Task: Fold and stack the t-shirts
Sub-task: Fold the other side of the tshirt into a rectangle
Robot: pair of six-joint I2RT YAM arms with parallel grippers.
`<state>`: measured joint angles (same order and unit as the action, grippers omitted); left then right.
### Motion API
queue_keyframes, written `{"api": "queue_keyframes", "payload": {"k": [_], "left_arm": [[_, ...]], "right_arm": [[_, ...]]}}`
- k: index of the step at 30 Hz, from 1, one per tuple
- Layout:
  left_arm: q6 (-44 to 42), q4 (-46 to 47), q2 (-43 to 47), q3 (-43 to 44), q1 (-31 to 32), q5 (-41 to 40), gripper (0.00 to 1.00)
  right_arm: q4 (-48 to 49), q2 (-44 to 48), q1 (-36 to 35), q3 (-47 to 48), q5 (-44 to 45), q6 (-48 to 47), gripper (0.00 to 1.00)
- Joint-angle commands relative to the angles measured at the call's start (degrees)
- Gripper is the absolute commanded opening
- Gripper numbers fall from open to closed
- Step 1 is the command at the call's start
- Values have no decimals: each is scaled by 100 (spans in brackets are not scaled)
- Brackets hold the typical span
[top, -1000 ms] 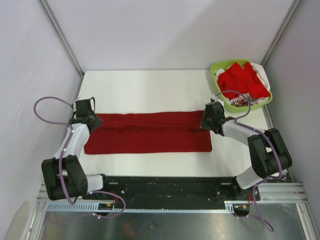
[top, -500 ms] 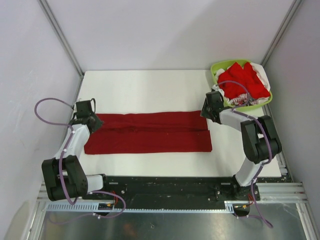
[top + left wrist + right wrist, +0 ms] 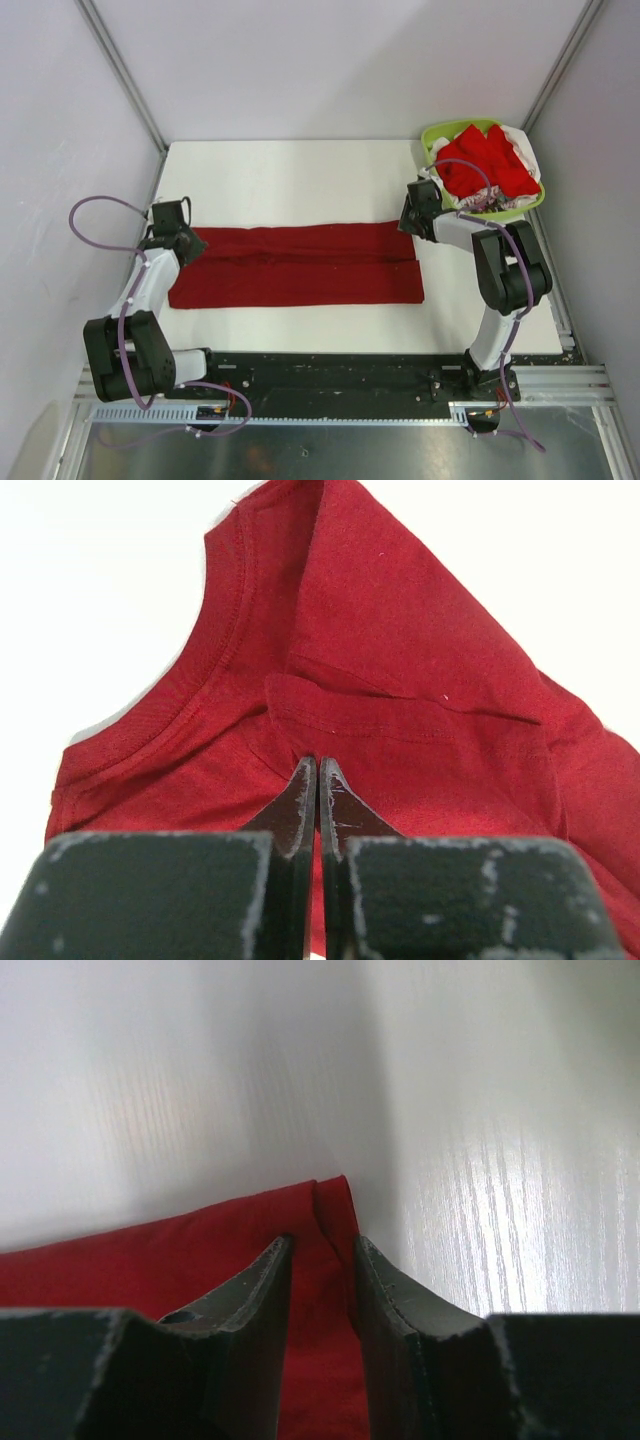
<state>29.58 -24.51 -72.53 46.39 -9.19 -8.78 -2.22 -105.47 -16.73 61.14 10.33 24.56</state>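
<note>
A dark crimson t-shirt [image 3: 300,265] lies flat on the white table, folded into a long band. My left gripper [image 3: 188,243] sits at its left, collar end. In the left wrist view the jaws [image 3: 318,765] are shut, hanging empty above the crimson cloth [image 3: 400,630]. My right gripper [image 3: 412,222] is at the band's far right corner. Its open fingers [image 3: 320,1245] straddle the edge of the cloth [image 3: 200,1250], which lies between them. Brighter red t-shirts [image 3: 485,160] with some white fabric [image 3: 522,140] are heaped in the basket.
A lime-green plastic basket [image 3: 432,135] stands at the table's far right corner, just behind my right arm. White walls with metal frame rails close in the table [image 3: 300,180] on the left, back and right.
My right gripper has moved away from me to the shirt's far right corner, the arm swinging toward the basket. The left gripper and the shirt have not moved.
</note>
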Motion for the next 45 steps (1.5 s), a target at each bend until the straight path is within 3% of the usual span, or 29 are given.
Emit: {"api": "queue_keyframes", "payload": {"k": [1, 4, 11, 19, 21, 29, 35, 45], "left_arm": [[32, 157, 73, -16, -45, 18, 0], [25, 157, 65, -20, -46, 15, 0], [35, 175, 40, -40, -48, 29, 0], [31, 180, 20, -80, -48, 13, 0], [43, 176, 13, -96, -48, 31, 0], [100, 215, 13, -157, -45, 106, 0], [129, 220, 29, -165, -38, 138, 0], [105, 223, 74, -164, -34, 126, 0]], "right_arm": [[165, -78, 48, 285, 156, -118, 35], [161, -177, 55, 373, 126, -133, 28], [162, -226, 108, 463, 148, -135, 3], [-61, -369, 290, 848, 236, -122, 0], [-119, -338, 290, 880, 201, -123, 2], [-832, 65, 232, 872, 283, -47, 35], [-1539, 572, -47, 658, 474, 57, 36], [-1474, 837, -141, -34, 351, 184, 36]]}}
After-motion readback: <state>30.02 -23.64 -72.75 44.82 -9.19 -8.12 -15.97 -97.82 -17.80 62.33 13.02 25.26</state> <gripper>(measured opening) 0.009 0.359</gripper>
